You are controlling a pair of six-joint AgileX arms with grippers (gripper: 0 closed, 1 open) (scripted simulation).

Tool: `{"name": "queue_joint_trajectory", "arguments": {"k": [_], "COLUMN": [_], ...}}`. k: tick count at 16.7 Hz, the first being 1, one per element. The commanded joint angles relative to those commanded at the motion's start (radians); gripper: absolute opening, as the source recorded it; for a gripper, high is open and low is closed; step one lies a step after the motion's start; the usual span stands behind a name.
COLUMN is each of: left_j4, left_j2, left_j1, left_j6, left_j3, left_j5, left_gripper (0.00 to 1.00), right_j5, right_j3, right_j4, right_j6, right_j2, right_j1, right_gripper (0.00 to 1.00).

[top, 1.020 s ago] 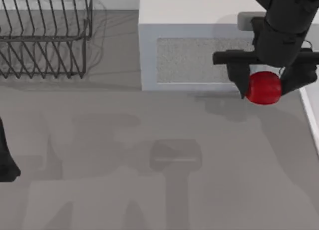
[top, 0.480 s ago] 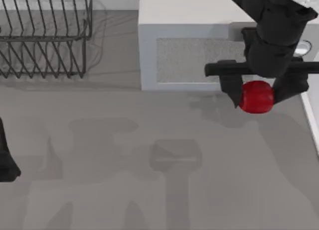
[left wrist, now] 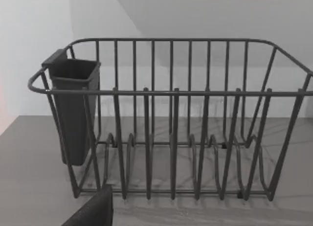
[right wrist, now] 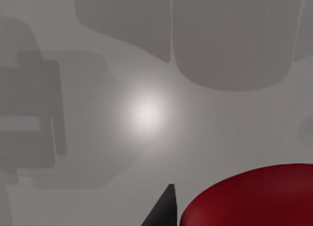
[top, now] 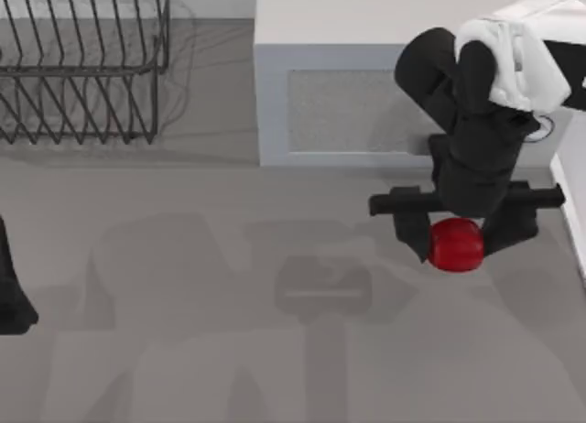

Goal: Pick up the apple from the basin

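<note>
- The right tool [top: 458, 243] is closed on the apple [top: 456, 244], one dark finger on each side of the fruit, at the right of the tabletop [top: 229, 350], just near of the white microwave [top: 348, 93].
- The grip looks like a carry: the arm reaches over the microwave's right end and holds the fruit above the grey surface, which I judge from the soft shadows below it, not from any visible gap.
- In the right wrist view the apple [right wrist: 254, 196] sits close against the camera with one dark fingertip [right wrist: 164, 209] beside it, which fits a firm side pinch.
- No basin is visible, so I cannot say where the fruit sits relative to it.
- The apple's underside and its contact with the far finger are hidden by the arm.
- The left tool [top: 14, 295] is parked at the left edge, cut off; I cannot tell its state.
- The left wrist view faces the wire dish rack [left wrist: 171, 138] with its dark cutlery cup [left wrist: 73, 108], standing far left on the tabletop.
</note>
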Motion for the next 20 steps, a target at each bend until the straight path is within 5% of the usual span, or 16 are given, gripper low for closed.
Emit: {"name": "queue_joint_trajectory", "arguments": {"k": [7,20], "left_j4": [0.000,0.000], "left_j2": [0.000,0.000], "left_j1": [0.000,0.000], "left_j6": [0.000,0.000], "left_j3": [0.000,0.000], "left_j5": [0.000,0.000], "left_gripper": [1.00,1.00], "right_j5": [0.012,0.012], "right_j3": [-0.024,-0.024], "right_j4": [0.084,0.084], "right_j6": [0.014,0.014], "right_j2": [0.010,0.010], "right_j1": [-0.020,-0.020], "right_gripper": [0.00,0.98]}}
